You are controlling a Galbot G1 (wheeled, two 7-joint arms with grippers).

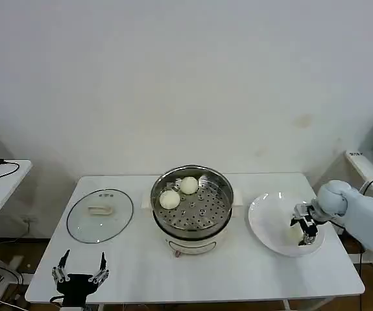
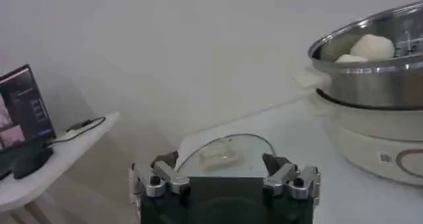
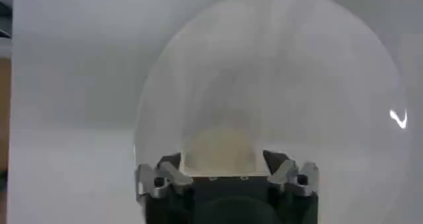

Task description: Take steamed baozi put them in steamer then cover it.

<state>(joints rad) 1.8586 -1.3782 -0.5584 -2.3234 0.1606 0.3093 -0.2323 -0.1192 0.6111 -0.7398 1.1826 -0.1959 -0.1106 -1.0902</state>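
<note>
Done: two baozi [image 1: 179, 193] in steamer [image 1: 192, 206] | Now: right claw [image 1: 305, 228] open around a bun [image 3: 218, 149] on plate [image 1: 264, 217] | Left claw [image 1: 80, 272] open, waiting | Left: cover [image 1: 100, 215] on tabletop [image 1: 238, 269]

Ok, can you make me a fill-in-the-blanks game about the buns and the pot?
1. The steamer has ____ buns lying on its holed tray.
2. The glass lid lies flat on the ____, on the robot's left of the steamer.
3. The right gripper is over the white ____, with its jaws around a bun.
4. The left gripper waits near the table's front edge with its jaws ____.

Missing words: two; table; plate; open
</note>
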